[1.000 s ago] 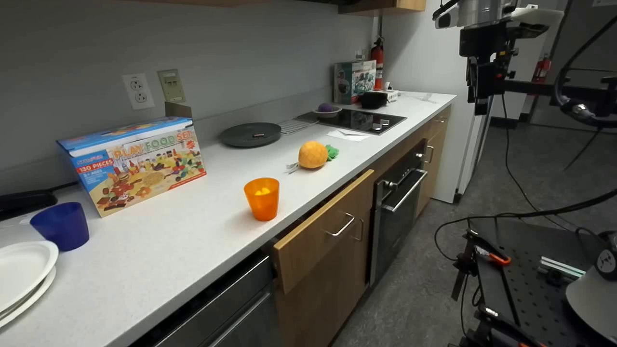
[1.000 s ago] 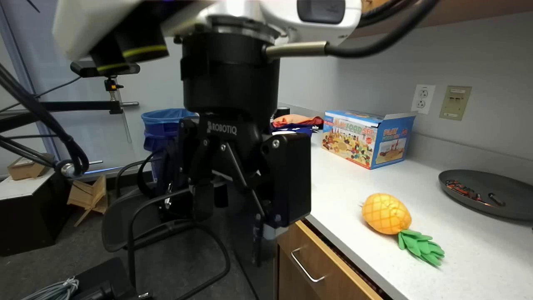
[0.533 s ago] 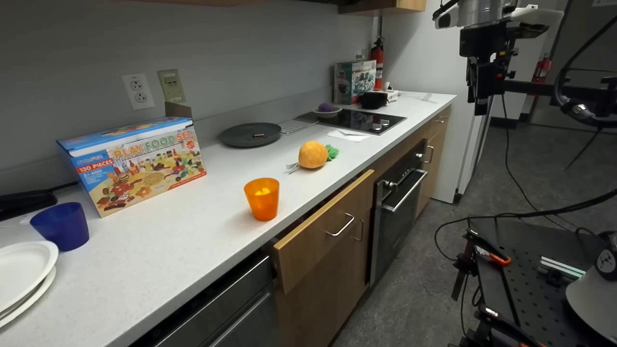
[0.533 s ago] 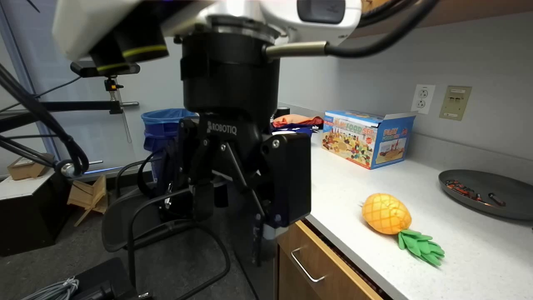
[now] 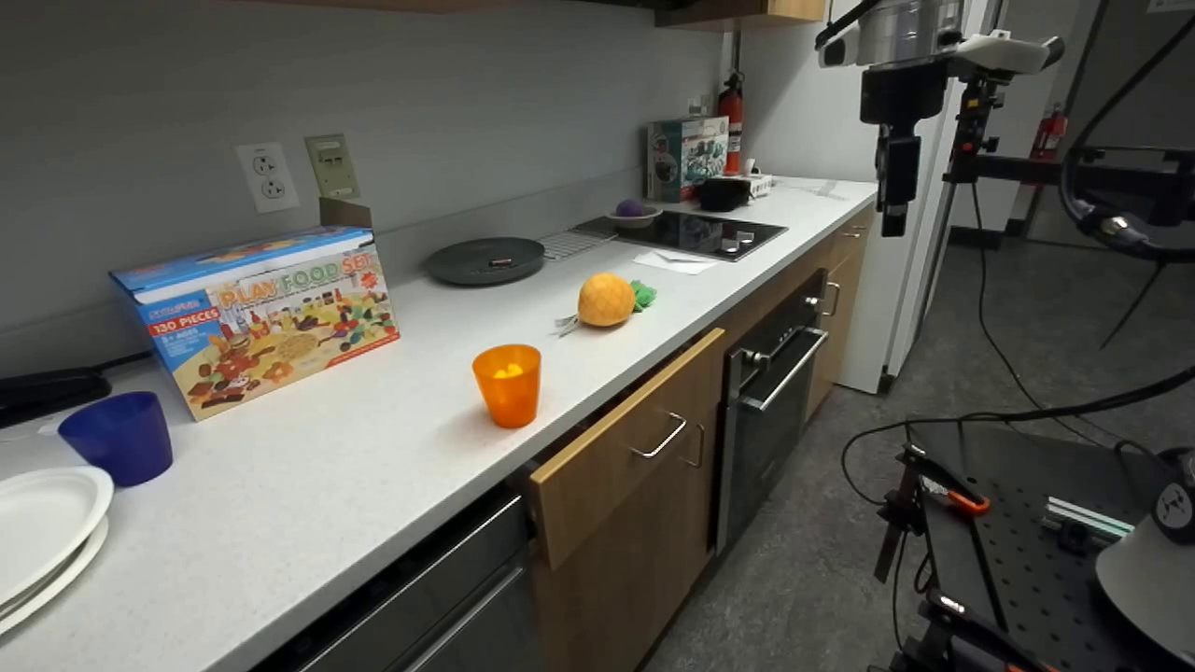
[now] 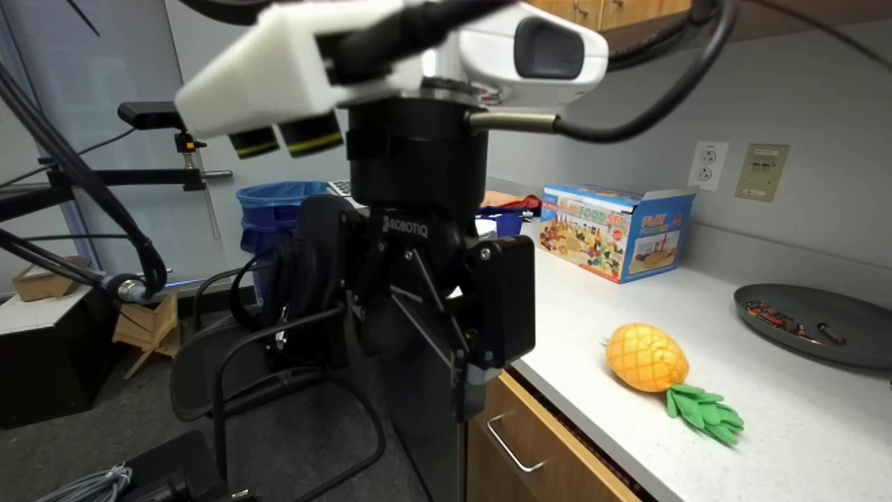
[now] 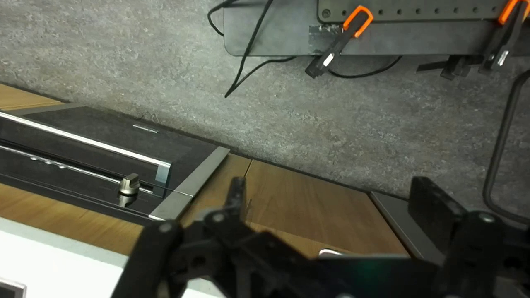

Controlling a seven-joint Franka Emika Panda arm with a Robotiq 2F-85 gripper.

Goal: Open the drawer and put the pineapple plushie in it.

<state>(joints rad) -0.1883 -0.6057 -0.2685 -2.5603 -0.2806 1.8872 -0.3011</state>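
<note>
One ROBOTIQ marking (image 6: 405, 227), jaws spread.

One pineapple plushie (image 6: 646, 358), one open drawer (image 5: 611, 448), one orange cup (image 5: 509, 387), one blue cup (image 5: 121, 439), at least two white plates (image 5: 37, 523), one play food box (image 5: 271, 327), one dark round pan (image 5: 455, 266), one bowl (image 5: 635, 221), one round purple item (image 5: 629, 208), one oven (image 5: 764, 457), two orange-handled clamps (image 7: 343, 40)

Pineapple plushie (image 6: 647, 358) on counter (image 6: 787, 415), drawer (image 6: 542, 438) ajar
</note>
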